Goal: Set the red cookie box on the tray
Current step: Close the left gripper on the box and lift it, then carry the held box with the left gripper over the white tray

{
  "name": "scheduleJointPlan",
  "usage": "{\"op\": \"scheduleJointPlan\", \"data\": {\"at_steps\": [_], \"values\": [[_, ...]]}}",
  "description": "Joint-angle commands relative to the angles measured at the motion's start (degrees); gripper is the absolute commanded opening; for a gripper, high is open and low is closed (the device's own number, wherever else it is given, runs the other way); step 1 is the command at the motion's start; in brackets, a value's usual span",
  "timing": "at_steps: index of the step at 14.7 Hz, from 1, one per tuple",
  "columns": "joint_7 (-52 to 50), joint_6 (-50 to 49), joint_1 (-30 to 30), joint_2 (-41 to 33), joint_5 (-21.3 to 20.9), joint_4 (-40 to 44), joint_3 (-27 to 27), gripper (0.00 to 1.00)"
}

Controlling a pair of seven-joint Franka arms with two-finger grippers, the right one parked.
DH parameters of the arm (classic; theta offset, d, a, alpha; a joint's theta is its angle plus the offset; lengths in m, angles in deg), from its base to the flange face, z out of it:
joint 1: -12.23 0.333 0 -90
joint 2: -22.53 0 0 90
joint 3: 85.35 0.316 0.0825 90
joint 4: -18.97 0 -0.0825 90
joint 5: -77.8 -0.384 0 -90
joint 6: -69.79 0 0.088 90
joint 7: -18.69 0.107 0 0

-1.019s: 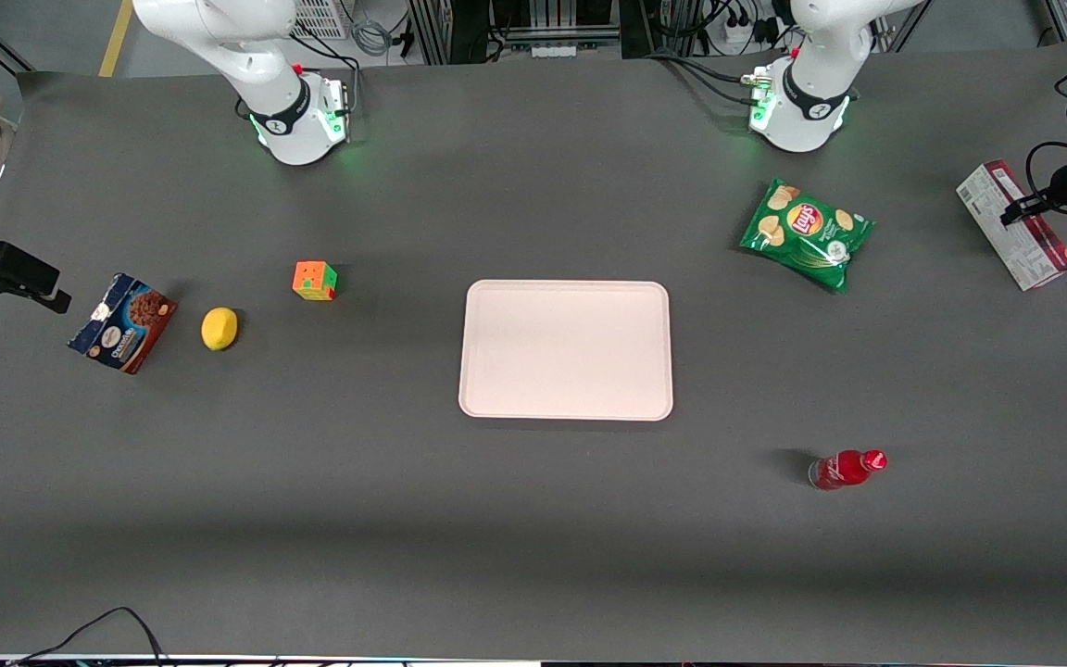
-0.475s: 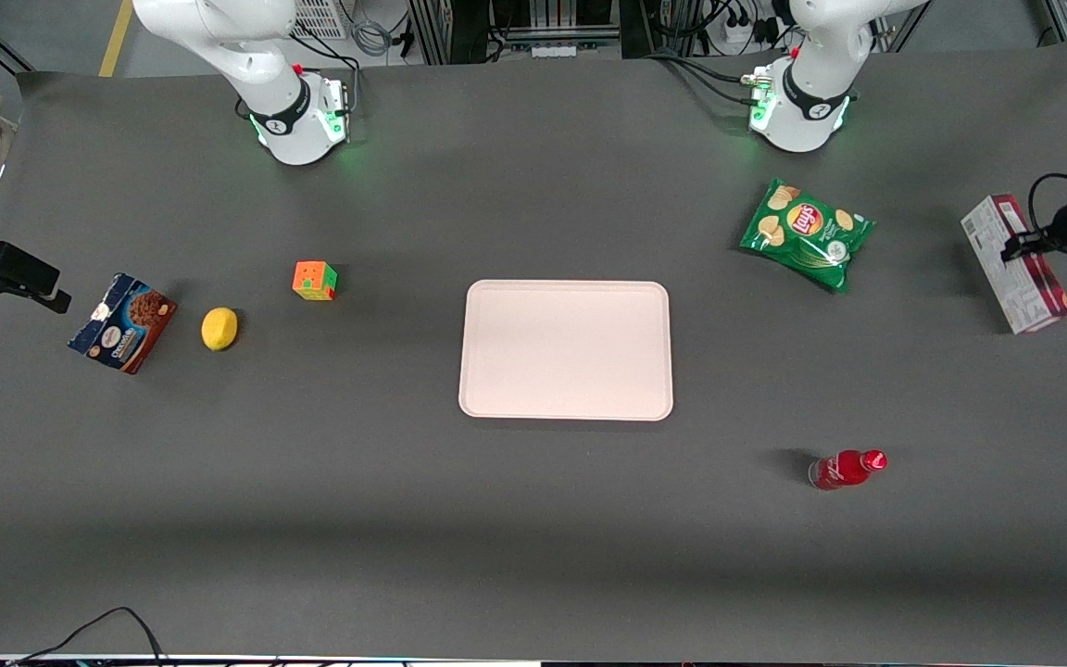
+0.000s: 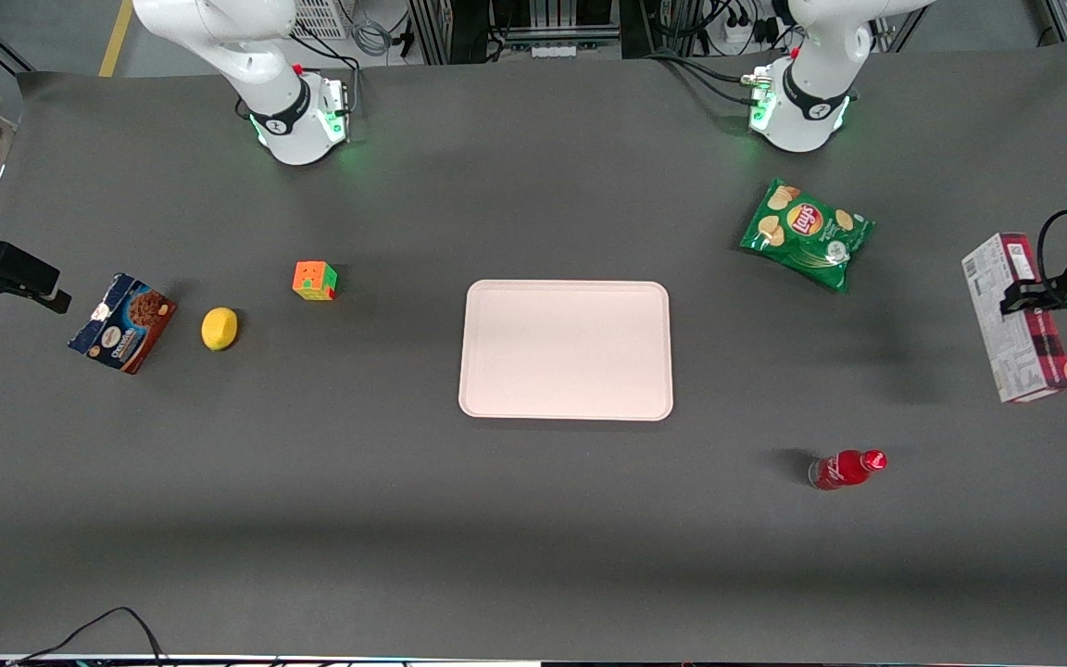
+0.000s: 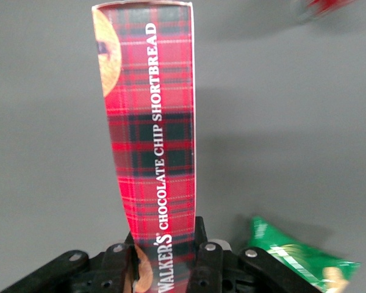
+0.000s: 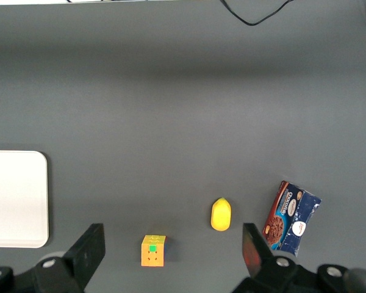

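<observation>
Grey table, gripper (image 3: 1020, 298) clamping red cookie box (image 3: 1015, 318), carried nearer the camera, tray (image 3: 566, 350) bare.

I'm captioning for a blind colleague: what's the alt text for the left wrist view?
The gripper holds the red cookie box, a tartan Walkers chocolate chip shortbread carton, above the grey table; a green chip bag lies beside it.

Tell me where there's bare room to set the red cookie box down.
The tool, shut on the long red tartan cookie box, hangs at the working arm's end of the table. The pale pink rectangular tray lies wholly bare. Open grey tabletop also runs between the tray, the green chip bag and the red bottle. It is tightest between that bag and the tray.
</observation>
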Motion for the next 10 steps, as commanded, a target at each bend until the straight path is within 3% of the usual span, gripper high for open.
{"op": "scheduleJointPlan", "data": {"at_steps": [1,6,10], "values": [[-11.3,-8.2,-1.7,-0.4,-0.3,8.4,-7.5,0.17],[-29.1,-9.1,-3.9,0.0,-0.3,11.0,-19.9,0.17],[-39.9,-4.0,-8.4,4.0,-0.1,11.4,-25.6,0.16]]}}
